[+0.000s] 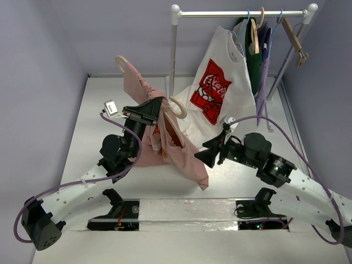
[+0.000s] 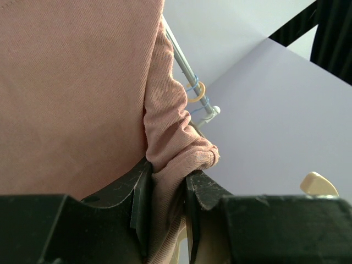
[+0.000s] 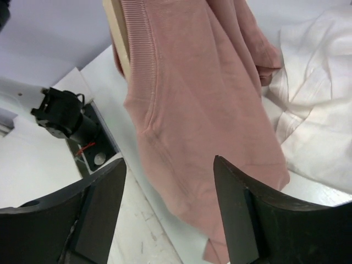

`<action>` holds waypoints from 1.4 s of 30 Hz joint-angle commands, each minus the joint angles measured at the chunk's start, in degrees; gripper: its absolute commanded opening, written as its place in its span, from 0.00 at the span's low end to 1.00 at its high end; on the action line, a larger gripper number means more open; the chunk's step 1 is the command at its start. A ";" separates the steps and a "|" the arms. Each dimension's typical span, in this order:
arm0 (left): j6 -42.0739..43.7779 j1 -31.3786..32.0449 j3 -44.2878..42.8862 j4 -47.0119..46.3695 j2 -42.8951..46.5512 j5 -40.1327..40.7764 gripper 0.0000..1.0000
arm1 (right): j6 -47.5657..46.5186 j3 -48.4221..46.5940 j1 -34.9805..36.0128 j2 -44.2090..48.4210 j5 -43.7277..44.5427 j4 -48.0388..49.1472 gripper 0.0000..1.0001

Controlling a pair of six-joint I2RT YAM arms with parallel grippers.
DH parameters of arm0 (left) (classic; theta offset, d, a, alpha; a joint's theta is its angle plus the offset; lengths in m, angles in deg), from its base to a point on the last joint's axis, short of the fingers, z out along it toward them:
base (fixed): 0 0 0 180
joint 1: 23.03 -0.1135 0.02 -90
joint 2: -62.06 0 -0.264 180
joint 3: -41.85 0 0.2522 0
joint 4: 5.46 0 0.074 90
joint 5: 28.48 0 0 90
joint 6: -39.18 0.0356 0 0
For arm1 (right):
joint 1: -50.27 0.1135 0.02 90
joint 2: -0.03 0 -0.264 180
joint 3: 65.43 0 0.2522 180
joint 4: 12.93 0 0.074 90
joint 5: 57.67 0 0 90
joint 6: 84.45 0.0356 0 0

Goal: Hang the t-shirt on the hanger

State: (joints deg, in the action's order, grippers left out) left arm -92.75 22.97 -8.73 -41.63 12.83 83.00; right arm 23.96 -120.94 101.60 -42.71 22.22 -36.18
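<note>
Arm bases [image 1: 122,212]: bottom edge of the overhead view, on the white table [image 1: 110,99].

Right gripper [image 3: 168,165]: lower centre-right of the overhead view, fingers apart, holding nothing, facing the hanging pink cloth just beside it.

Left gripper [image 2: 168,187]: centre-left, raised, fingers clamped on a bunched fold of the t-shirt [image 1: 184,157]. Whether the hanger is also in the grip cannot be told.

T-shirt: dusty pink, held above the table at frame centre, draped unevenly, its hem trailing toward lower centre.

Hanger [image 1: 120,59]: cream, mostly under the cloth, with curved ends showing at upper left and beside the left gripper.

White t-shirt [image 1: 220,82], red logo: upper right, hanging from the clothes rail [image 1: 242,13].

Step, as judged: dressing the hanger, unfinished. The next move calls for the right gripper to take a free edge and draw it over the uncovered shoulder.
</note>
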 commanded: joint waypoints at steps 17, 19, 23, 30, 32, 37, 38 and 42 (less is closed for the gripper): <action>-6.23 -0.82 0.34 -5.44 0.45 -2.58 0.00 | -9.71 -2.98 10.01 -12.36 15.11 13.71 0.50; -6.41 -0.82 0.61 -5.70 0.28 -2.49 0.00 | -10.24 -4.12 10.71 -13.07 17.56 14.33 0.47; -7.28 -0.82 2.09 -7.36 -0.25 -2.14 0.00 | -10.77 -5.88 12.04 -13.86 20.38 15.03 0.45; -10.36 -0.82 4.47 -10.27 -1.66 -3.63 0.00 | -12.08 -9.48 13.27 -17.11 25.57 13.98 0.37; -10.89 -0.82 4.91 -10.45 -1.48 -3.72 0.00 | -12.87 -10.01 13.27 -17.55 27.51 14.33 0.35; -10.10 -0.82 4.91 -8.61 0.62 -3.20 0.00 | -12.79 -12.82 13.27 -18.08 24.72 11.18 0.51; -8.79 -0.82 4.39 -7.99 1.24 -2.76 0.00 | -12.44 -12.74 13.27 -17.56 23.83 10.47 0.57; -5.36 -0.82 2.11 -5.10 3.00 -1.52 0.00 | -10.60 -10.63 13.27 -12.12 21.28 7.04 0.80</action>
State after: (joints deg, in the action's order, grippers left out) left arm -100.92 22.46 -3.33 -43.77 13.35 80.88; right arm 12.49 -130.82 114.47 -59.14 45.45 -27.66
